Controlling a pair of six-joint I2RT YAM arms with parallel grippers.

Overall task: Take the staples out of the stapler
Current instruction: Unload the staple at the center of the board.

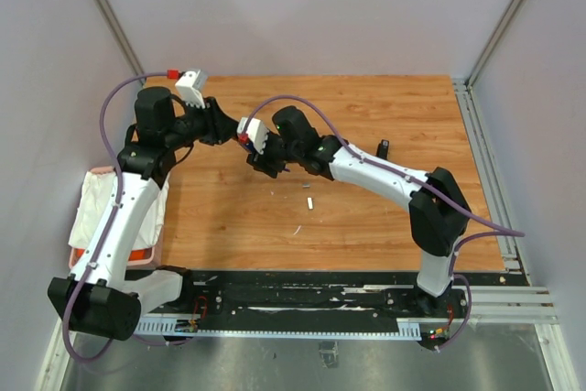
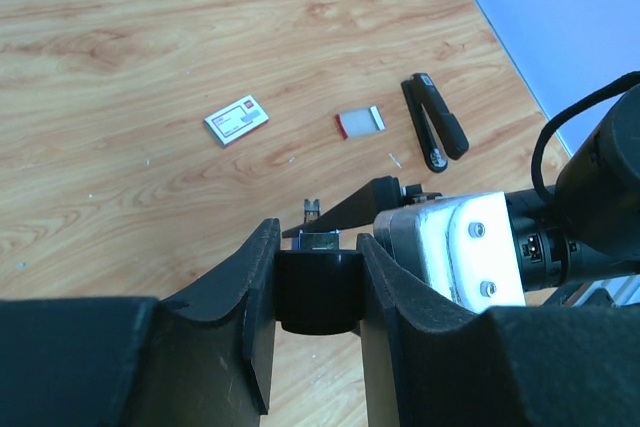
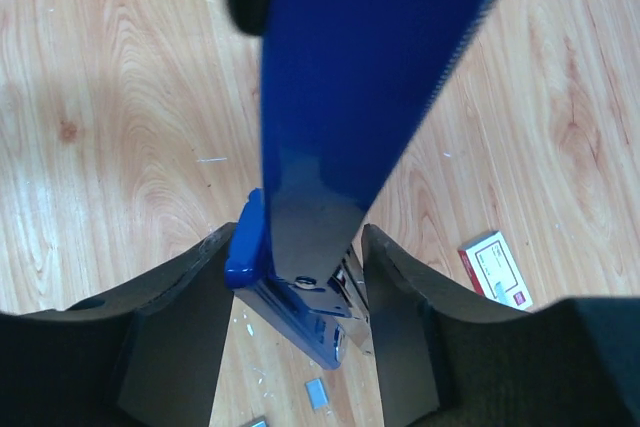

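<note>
Your left hand (image 2: 318,257) clamps the blue stapler (image 3: 330,127); your right hand (image 3: 298,237) straddles it, grip unclear. The staples (image 3: 317,392) lie beneath it, with a red-and-white box (image 3: 497,269) to its right. Only the left wrist and top external views show a black stapler (image 2: 433,122).

Obstacles we log: long black plastic stapler (image 1: 385,147), rt of centre; flat red-and-white card box (image 2: 237,119) and red-edged clear flap (image 2: 360,122) in a row w/ it; short silvery-grey staple bars (image 1: 309,201) mid-table. Betw. fingers (image 3: 170,327) of right gripper (image 3: 298,237), blue metal stapler (image 3: 340,67) fills gap. Free room we find: bare wooden tabletop (image 1: 385,226), front-rt.
</note>
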